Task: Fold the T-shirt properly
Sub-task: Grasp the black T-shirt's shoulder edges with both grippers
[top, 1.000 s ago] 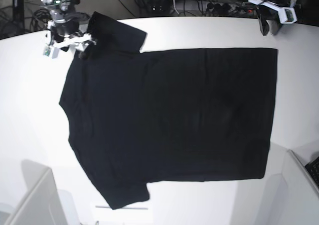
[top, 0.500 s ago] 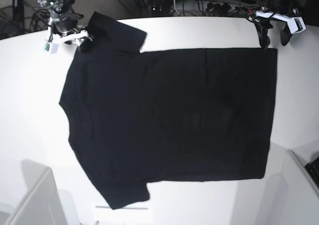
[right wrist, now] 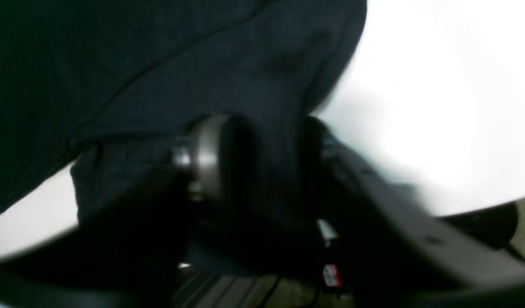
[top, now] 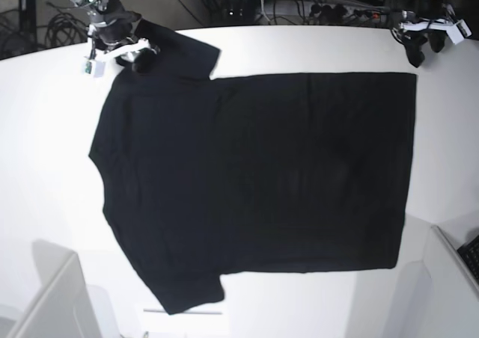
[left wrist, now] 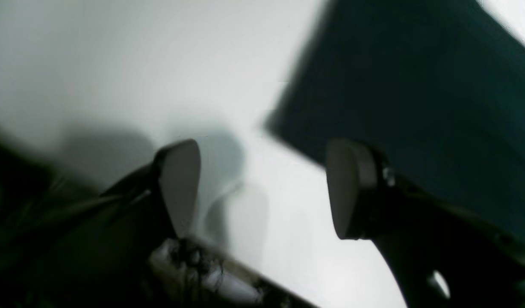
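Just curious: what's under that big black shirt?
The T-shirt lies flat on the white table; only tabletop shows around it. Anything beneath the cloth is covered.

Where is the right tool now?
In the base view the right tool is at the top left, on the far sleeve of the T-shirt; the right wrist view shows black cloth between its jaws.

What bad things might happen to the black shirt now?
1. The right tool pinches only the sleeve edge of the T-shirt, so the cloth might slip out or bunch up when lifted.
2. The left tool is open over bare table beside the shirt's corner. If only one side gets lifted, the fold could come out crooked.
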